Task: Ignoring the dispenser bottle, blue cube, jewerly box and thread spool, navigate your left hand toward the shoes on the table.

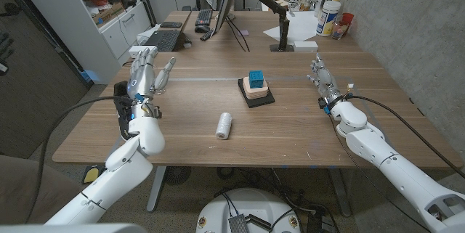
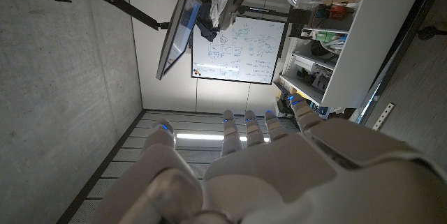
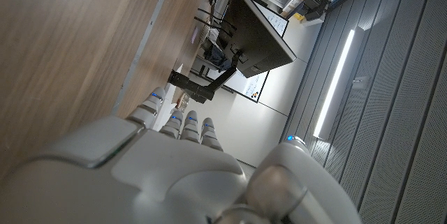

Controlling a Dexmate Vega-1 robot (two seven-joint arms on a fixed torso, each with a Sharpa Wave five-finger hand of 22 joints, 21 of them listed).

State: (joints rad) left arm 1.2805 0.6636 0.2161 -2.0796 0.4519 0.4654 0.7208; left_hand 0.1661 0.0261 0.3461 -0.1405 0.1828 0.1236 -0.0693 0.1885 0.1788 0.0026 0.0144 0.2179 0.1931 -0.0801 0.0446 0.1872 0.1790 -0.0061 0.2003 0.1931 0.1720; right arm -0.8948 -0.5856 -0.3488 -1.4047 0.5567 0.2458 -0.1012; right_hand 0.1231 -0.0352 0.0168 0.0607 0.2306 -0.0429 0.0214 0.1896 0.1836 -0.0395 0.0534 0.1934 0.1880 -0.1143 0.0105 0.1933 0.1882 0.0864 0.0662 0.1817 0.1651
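Note:
My left hand (image 1: 147, 73) is raised above the table's left side, fingers spread and pointing up, holding nothing. In the left wrist view its back (image 2: 279, 175) faces a whiteboard and shelves rather than the table. A blue cube (image 1: 256, 78) sits on a beige jewelry box (image 1: 256, 91) at the table's middle, to the right of that hand. A white thread spool (image 1: 224, 125) lies nearer the front edge. My right hand (image 1: 323, 84) is low over the right side, fingers straight and empty; its back (image 3: 160, 175) appears beside the wooden table (image 3: 70, 42).
At the back stand a monitor (image 1: 227, 1), a keyboard (image 1: 204, 19), a laptop (image 1: 161, 39) and a black stand (image 1: 282, 33). White containers (image 1: 328, 17) cluster at the far right corner. A shelf unit (image 1: 102, 8) stands beyond the left edge.

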